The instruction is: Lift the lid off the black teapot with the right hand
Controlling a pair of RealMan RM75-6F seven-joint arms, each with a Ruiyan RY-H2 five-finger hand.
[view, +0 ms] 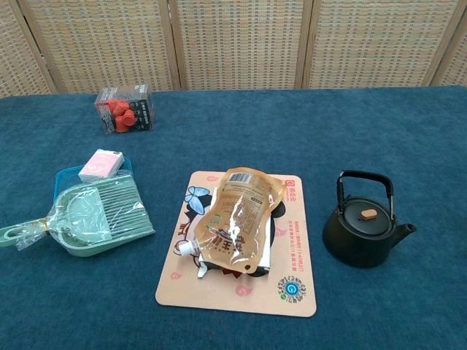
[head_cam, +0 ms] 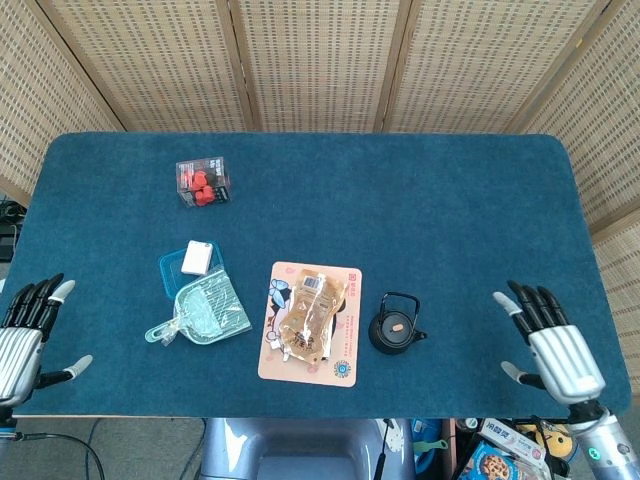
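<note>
The black teapot (head_cam: 395,327) (view: 363,233) stands near the table's front edge, right of centre, its handle upright and its spout pointing right. Its lid (view: 368,220) sits in place, topped by a small tan knob (head_cam: 398,325). My right hand (head_cam: 548,341) hovers open over the table's front right corner, fingers spread, well to the right of the teapot. My left hand (head_cam: 22,335) is open at the front left edge, holding nothing. Neither hand shows in the chest view.
A pink board (head_cam: 343,352) with a gold-brown pouch (head_cam: 308,318) lies just left of the teapot. Further left are a green dustpan (head_cam: 205,310), a blue tray (head_cam: 170,272) with a white box (head_cam: 198,257), and a clear box of red pieces (head_cam: 202,182).
</note>
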